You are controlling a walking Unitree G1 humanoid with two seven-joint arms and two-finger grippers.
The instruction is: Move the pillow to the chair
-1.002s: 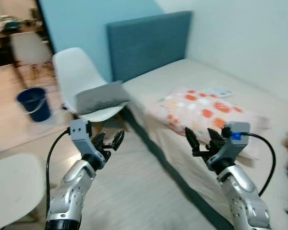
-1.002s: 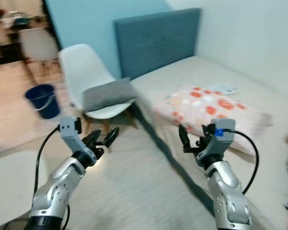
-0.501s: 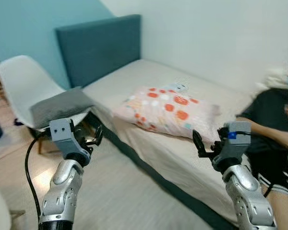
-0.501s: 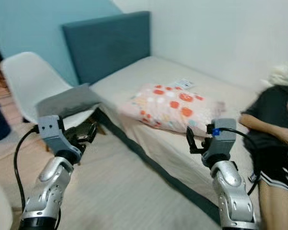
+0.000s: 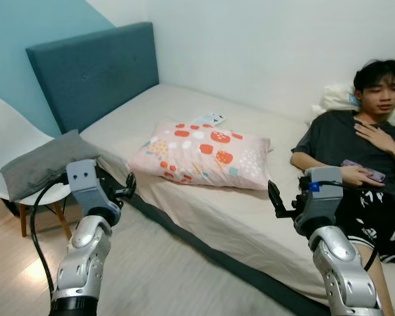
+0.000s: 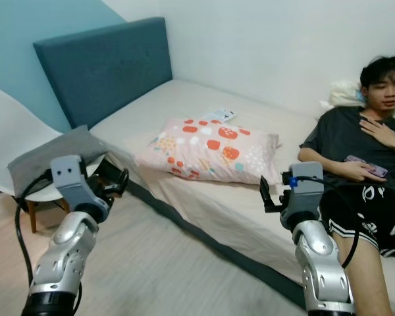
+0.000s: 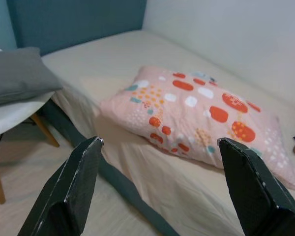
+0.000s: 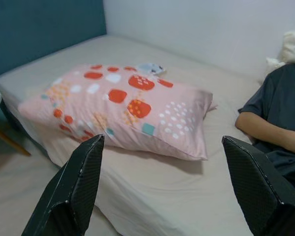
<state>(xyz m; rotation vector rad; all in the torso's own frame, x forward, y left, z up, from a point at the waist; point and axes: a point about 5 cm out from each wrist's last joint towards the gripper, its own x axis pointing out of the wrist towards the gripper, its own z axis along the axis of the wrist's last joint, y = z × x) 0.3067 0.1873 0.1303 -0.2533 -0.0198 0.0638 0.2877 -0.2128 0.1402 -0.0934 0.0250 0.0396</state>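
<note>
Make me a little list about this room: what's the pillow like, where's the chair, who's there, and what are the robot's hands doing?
pillow: pink pillow with red and orange spots, lying flat on the bed
chair: white chair beside the bed near the blue headboard, with a grey cushion on its seat
person: a person on the bed past the pillow, holding a phone
left gripper: jaws open, in the air, facing the pillow
right gripper: jaws open, in the air, facing the pillow
task: pillow not yet picked up

We see pink pillow (image 5: 201,155) w/ red, orange & white spots; grey cushion (image 5: 43,162) on white chair (image 5: 3,138); teal headboard (image 5: 92,69).
</note>
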